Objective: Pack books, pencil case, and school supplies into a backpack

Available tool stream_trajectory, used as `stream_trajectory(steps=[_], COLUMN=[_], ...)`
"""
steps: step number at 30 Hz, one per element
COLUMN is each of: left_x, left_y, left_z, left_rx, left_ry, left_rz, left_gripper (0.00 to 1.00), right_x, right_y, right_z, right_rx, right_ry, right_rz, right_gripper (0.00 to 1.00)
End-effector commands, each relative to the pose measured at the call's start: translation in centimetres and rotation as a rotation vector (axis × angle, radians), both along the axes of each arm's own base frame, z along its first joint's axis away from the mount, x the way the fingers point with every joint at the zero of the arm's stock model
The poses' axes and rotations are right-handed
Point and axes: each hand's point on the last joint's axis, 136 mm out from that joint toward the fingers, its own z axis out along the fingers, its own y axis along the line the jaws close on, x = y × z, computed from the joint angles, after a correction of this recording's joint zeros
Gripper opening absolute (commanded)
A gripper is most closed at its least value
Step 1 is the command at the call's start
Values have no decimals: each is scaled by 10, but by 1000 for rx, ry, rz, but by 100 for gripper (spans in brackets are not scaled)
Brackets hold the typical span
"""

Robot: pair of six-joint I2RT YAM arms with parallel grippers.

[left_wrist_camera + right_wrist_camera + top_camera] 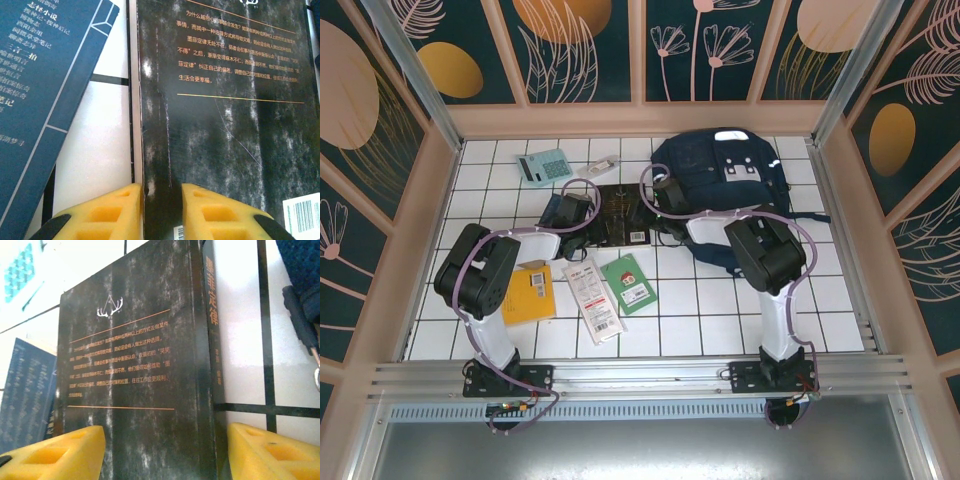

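Observation:
The black book with gold print (620, 215) lies flat left of the navy backpack (720, 180). My left gripper (162, 192) stands narrowly open over the book's (225, 135) left edge, one finger (115, 210) beside the edge and the other on the cover. My right gripper (165, 440) is wide open astride the spine side of the same book (135, 380). The dark blue book (45, 90) lies just to the left. The orange-yellow book (530, 293), white-and-red pack (592, 300) and green book (630, 284) lie in front. The pencil case is out of view.
The teal calculator (542, 165) and a small clear packet (602, 163) lie at the back left of the tiled table (710, 310). Patterned walls close in the back and both sides. A dark strap end (300, 315) of the backpack lies right of the black book.

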Motion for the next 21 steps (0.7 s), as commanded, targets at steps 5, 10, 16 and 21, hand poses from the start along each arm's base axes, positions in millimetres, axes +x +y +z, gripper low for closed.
stream_trajectory(steps=[5,10,16,21], left_x=[-18,-18,-19,-19], left_y=[-14,-13,-14,-12], left_z=[-24,-26,-25,-26], left_rx=[-42,-35,-34,-13], left_ry=[80,84,77,77], left_rz=[-58,-59,-71,-84], left_gripper=[26,26,26,26], right_x=[-35,-38,-32,-20], right_y=[49,48,51,48], right_z=[85,84,54,41], right_rx=[352,382,308,242], right_ry=[-114,-113,-40,-46], right_rz=[256,272,280,278], right_gripper=[59,51,51,49])
